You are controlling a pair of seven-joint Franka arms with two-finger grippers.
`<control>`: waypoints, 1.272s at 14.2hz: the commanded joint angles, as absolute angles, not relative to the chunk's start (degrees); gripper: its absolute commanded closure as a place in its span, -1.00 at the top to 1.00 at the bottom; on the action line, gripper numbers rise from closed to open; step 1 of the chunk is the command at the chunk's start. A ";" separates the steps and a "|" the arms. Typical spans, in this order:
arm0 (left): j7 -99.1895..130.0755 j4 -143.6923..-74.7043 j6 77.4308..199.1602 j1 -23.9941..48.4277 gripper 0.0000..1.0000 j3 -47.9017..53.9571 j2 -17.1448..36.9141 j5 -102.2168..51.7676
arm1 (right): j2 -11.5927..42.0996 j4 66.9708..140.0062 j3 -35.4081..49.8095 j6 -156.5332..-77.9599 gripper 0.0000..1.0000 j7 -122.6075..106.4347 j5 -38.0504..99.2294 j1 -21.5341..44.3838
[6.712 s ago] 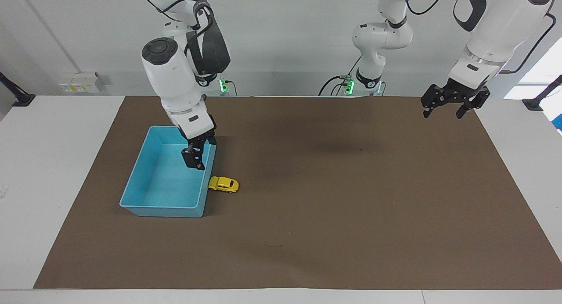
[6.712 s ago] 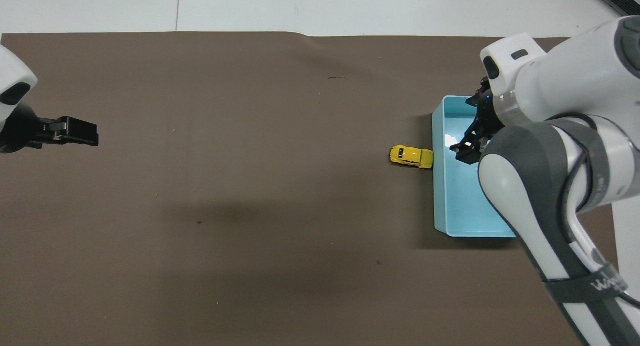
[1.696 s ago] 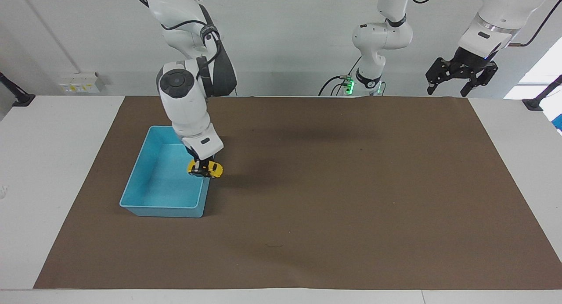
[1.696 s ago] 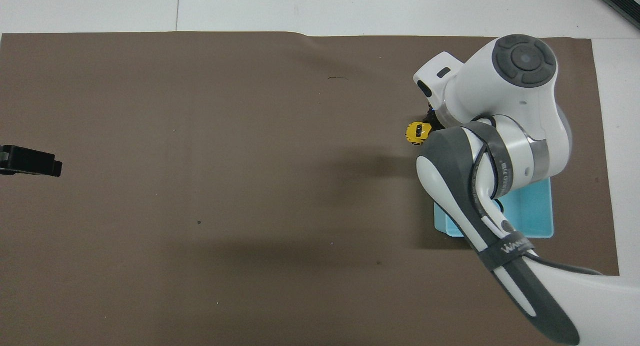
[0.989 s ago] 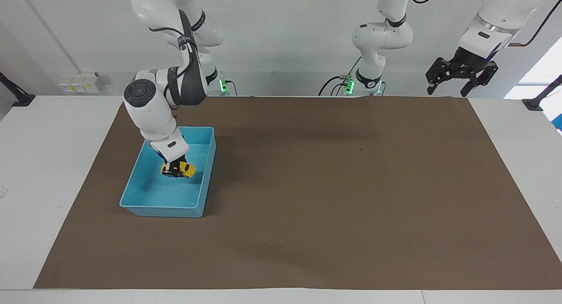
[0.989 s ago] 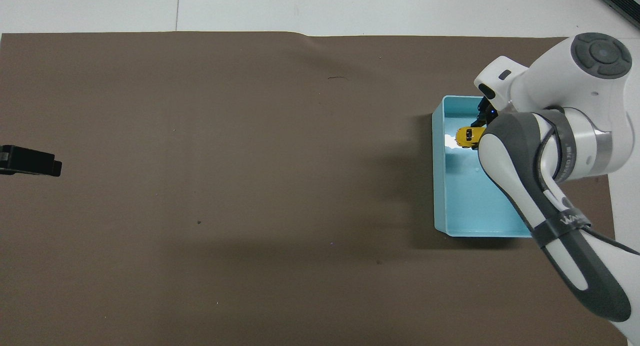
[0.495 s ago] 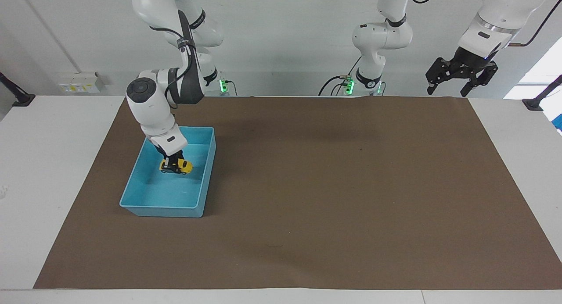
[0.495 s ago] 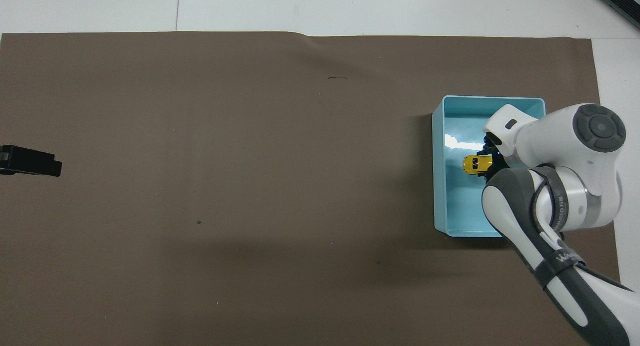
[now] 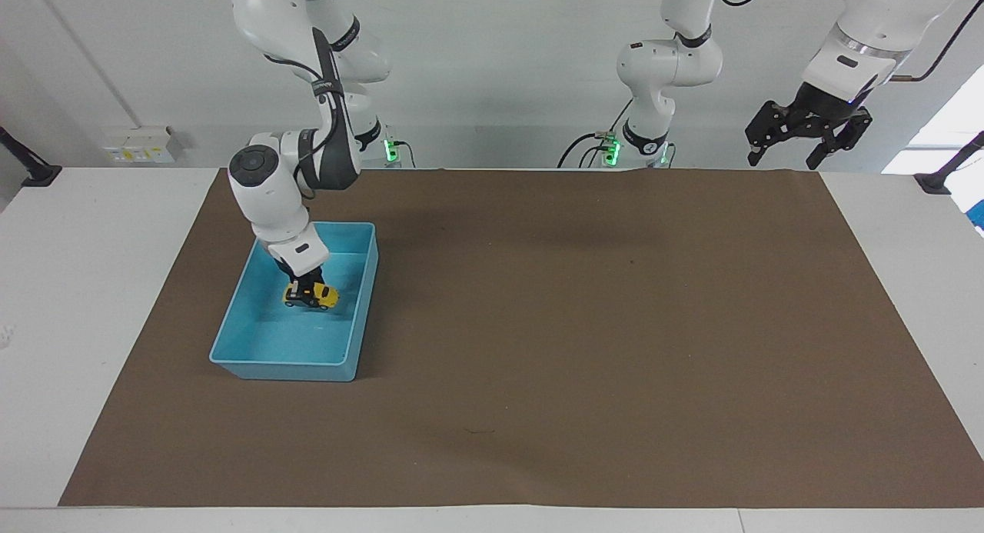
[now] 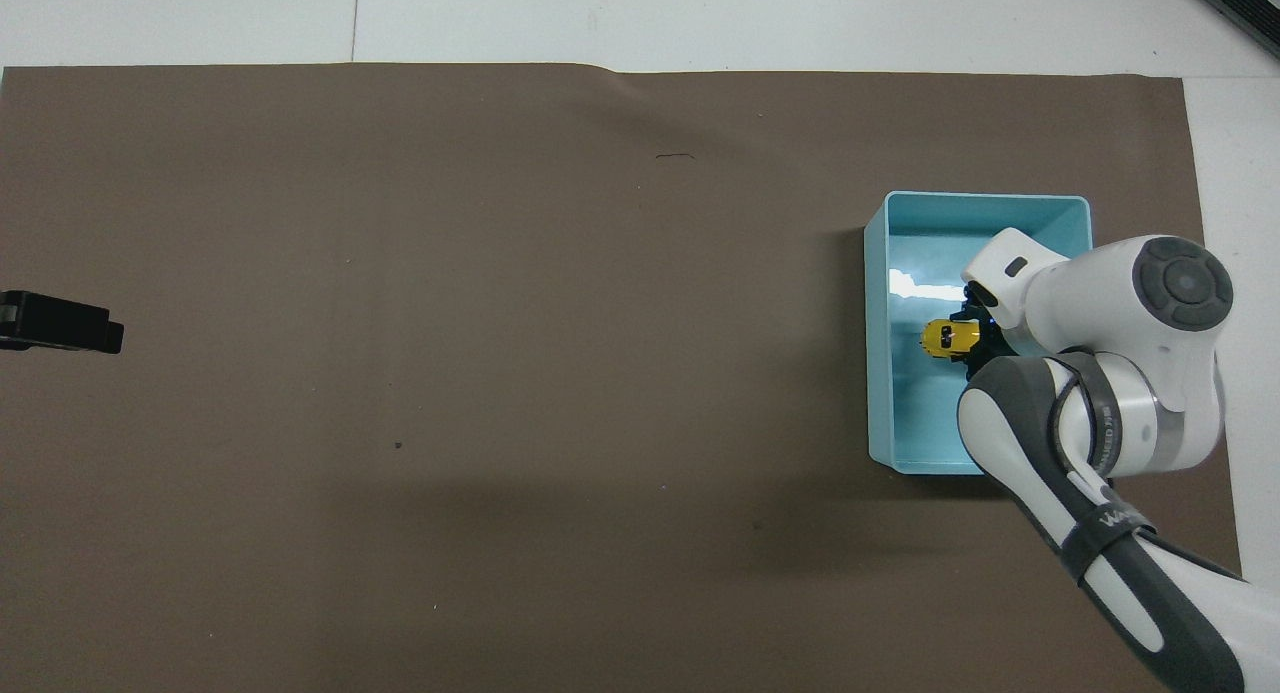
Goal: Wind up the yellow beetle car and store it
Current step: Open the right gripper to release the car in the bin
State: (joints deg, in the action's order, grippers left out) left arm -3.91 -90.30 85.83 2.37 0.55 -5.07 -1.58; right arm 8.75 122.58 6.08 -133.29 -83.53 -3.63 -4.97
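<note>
The yellow beetle car (image 9: 314, 295) is inside the blue bin (image 9: 286, 368), about midway between the bin's near and far ends. My right gripper (image 9: 304, 290) reaches down into the bin and is shut on the car. I cannot tell whether the wheels touch the bin's floor. In the overhead view the car (image 10: 944, 337) shows beside the right gripper (image 10: 972, 335), inside the bin (image 10: 876, 373). My left gripper (image 9: 782, 162) waits, open and empty, high over the table's edge at the left arm's end. Its tip shows in the overhead view (image 10: 62, 328).
A brown mat (image 9: 584, 325) covers most of the white table. The bin stands on it at the right arm's end. A power socket block (image 9: 138, 144) sits by the wall.
My right gripper picked the car up from the mat beside the bin, carried it over the rim and lowered it into the bin. In the last half second it barely moved. The left arm stays still.
</note>
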 commanded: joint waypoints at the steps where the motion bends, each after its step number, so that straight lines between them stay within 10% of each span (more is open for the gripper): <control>1: -4.39 -90.70 85.25 1.23 1.00 1.05 -5.89 -2.20 | 9.66 123.49 6.68 -135.17 -1.00 -84.90 -4.22 -5.98; 10: -4.39 -90.79 85.25 1.23 1.00 1.05 -5.89 -2.20 | 12.22 124.19 6.68 -138.52 -0.91 -85.17 -4.22 -5.89; 12: -4.39 -90.79 85.25 1.23 1.00 1.05 -5.89 -2.20 | 12.22 124.10 6.68 -138.34 0.59 -84.30 -4.22 -5.63; 13: -4.39 -90.70 85.25 1.23 1.00 1.05 -5.89 -2.20 | 12.30 123.84 6.68 -137.90 0.93 -84.64 -4.22 -5.54; 18: -4.39 -90.70 85.25 1.23 1.00 1.05 -5.89 -2.20 | 12.22 122.00 6.77 -135.62 1.00 -84.55 -4.22 -5.10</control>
